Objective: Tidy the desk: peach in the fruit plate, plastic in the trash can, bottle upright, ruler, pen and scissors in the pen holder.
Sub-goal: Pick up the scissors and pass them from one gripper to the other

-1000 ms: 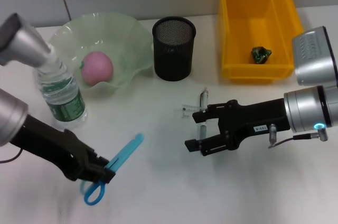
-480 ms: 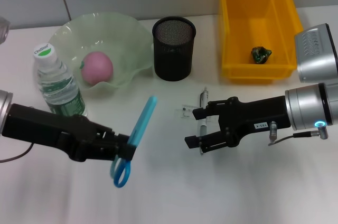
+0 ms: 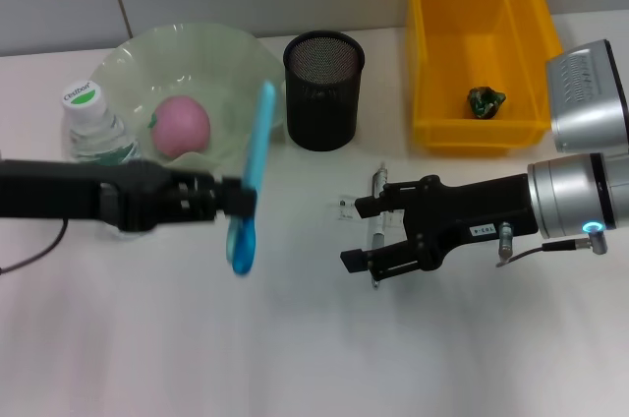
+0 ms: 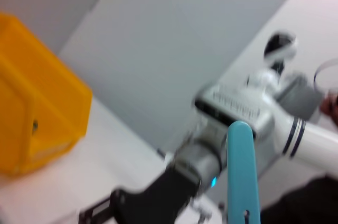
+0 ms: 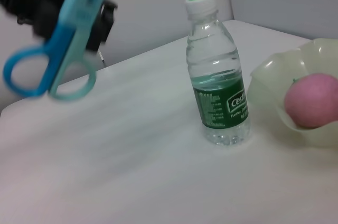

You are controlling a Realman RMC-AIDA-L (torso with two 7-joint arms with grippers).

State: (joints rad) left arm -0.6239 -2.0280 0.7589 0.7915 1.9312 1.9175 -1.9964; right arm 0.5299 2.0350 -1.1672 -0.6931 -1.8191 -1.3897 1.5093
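Observation:
My left gripper (image 3: pixel 234 199) is shut on the blue scissors (image 3: pixel 252 176) and holds them in the air, blades up, left of the black mesh pen holder (image 3: pixel 323 89). The scissors also show in the left wrist view (image 4: pixel 242 174) and the right wrist view (image 5: pixel 58 49). My right gripper (image 3: pixel 362 234) is open above the pen (image 3: pixel 376 203), which lies on the table on a clear ruler (image 3: pixel 346 206). The pink peach (image 3: pixel 181 126) sits in the green fruit plate (image 3: pixel 231 53). The water bottle (image 3: pixel 93 127) stands upright. The green plastic (image 3: pixel 485 100) lies in the yellow bin (image 3: pixel 428 63).
The yellow bin stands at the back right, the pen holder at the back centre, the fruit plate at the back left. The white table (image 3: pixel 314 358) stretches in front of both arms.
My left gripper has lifted the scissors from near the table's front and carried them up and right, turning them blades up. My right gripper has hardly moved, staying at the pen.

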